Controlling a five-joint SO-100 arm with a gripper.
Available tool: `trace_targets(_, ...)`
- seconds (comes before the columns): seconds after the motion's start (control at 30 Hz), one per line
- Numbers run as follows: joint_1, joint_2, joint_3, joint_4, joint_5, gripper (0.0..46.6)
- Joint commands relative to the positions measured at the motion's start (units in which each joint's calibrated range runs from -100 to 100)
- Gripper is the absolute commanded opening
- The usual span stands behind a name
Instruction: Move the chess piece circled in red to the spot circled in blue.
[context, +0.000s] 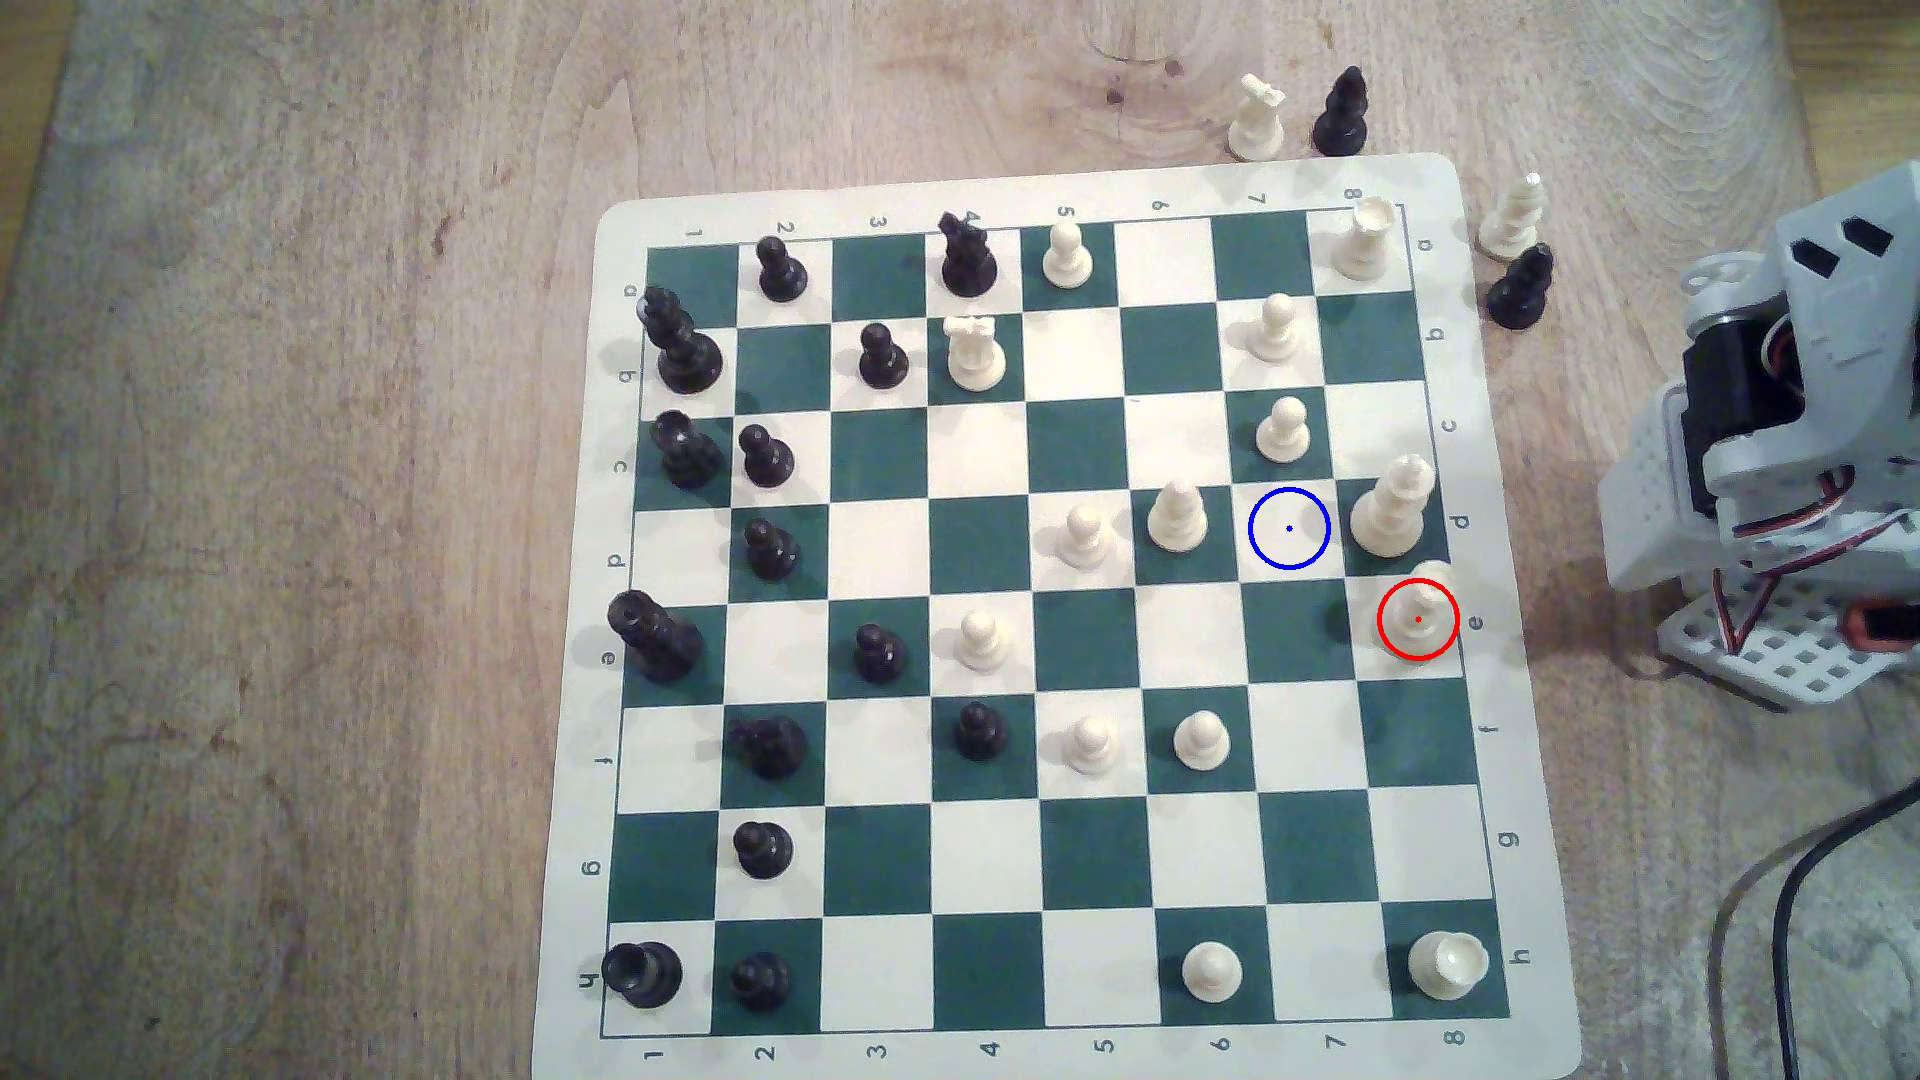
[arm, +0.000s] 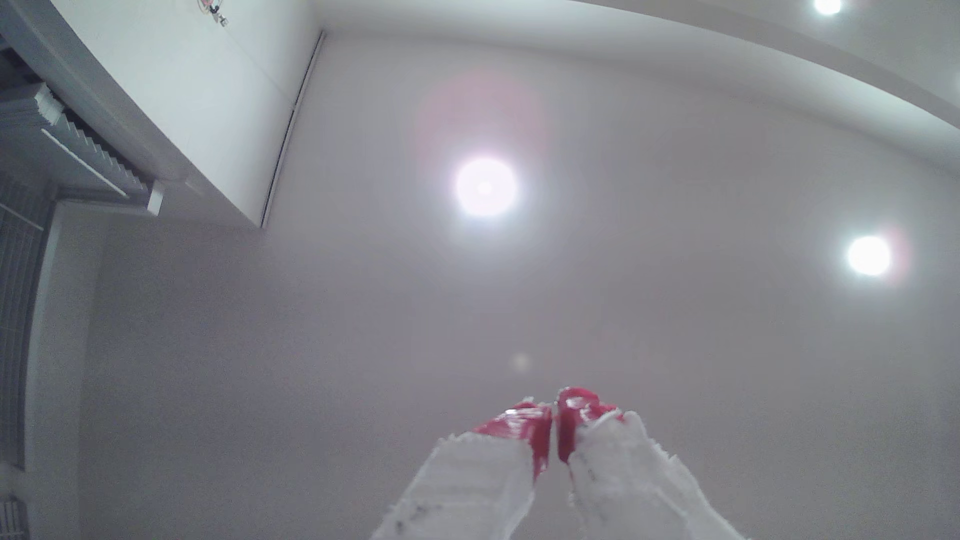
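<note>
The chess piece circled in red is a tall cream piece standing on a cream square at the board's edge on the exterior view's right, in row e. The spot circled in blue is a bare cream square one column left and one row up from it, ringed in blue with a centre dot. The arm is folded beside the board at the exterior view's right. In the wrist view my gripper points up at the ceiling, its red-tipped white fingers pressed together with nothing between them.
A bulkier cream piece stands just right of the blue ring, cream pawns above and left of it. Black pieces fill the board's left columns. Captured pieces stand off the board's top right corner. A black cable runs at lower right.
</note>
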Motion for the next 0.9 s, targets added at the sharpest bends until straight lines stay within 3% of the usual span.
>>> trace_targets(0.0, -0.4, -0.28, 1.27, -0.13, 0.05, 0.2)
trace_targets(0.1, -0.4, -0.2, 1.27, 4.86, 0.05, 0.2)
trace_targets(0.4, 4.92, -0.2, -3.81, 40.98, 0.05, 0.2)
trace_targets(0.73, 6.72, -0.11, -22.94, 113.3, -0.44, 0.2)
trace_targets(0.87, 6.01, -0.11, -27.84, 130.09, -0.49, 0.2)
